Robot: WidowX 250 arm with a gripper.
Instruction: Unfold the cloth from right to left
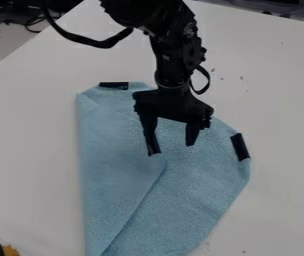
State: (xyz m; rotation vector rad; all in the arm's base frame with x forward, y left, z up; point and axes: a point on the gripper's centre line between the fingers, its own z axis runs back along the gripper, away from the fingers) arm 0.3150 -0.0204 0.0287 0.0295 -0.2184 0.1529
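Camera view: the blue cloth lies partly folded beneath the gripper, spreading past both its widely parted fingers.

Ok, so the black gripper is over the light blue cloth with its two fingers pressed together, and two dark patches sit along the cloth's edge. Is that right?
Not quite: the fingers are spread apart, as the camera view shows. The gripper is indeed over the light blue cloth, with dark patches at its edge.
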